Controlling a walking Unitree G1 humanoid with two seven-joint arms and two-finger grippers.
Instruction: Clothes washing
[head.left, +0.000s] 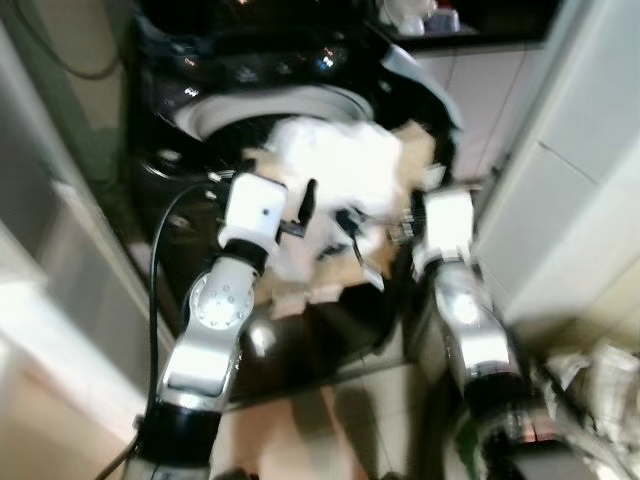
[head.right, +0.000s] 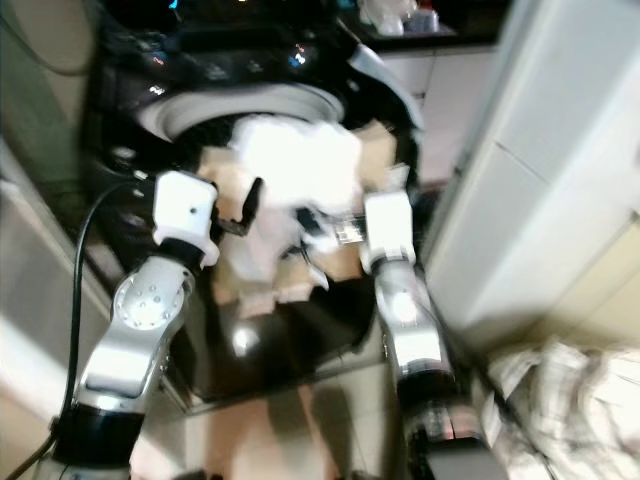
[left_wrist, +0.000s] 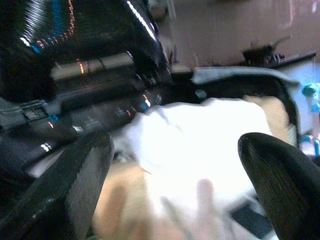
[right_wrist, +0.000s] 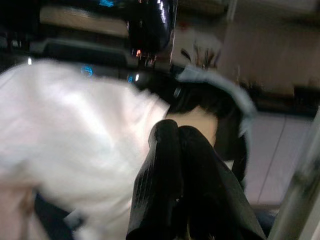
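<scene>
1. The crumpled bundle of white and tan cloth (head.left: 335, 175) is bunched up at the mouth of the black top-loading washing machine (head.left: 200, 80), overexposed and blurry, spilling over the round opening.
2. Left gripper (left_wrist: 175, 165) has its fingers spread wide, right up against the bundle.
3. Right gripper (right_wrist: 177, 185) has its fingers pressed together, beside the cloth; can't tell if any fabric is pinched.
4. A white cabinet wall (head.left: 570, 170) crowds the right side, pale tiled floor (head.left: 350, 420) below.
</scene>
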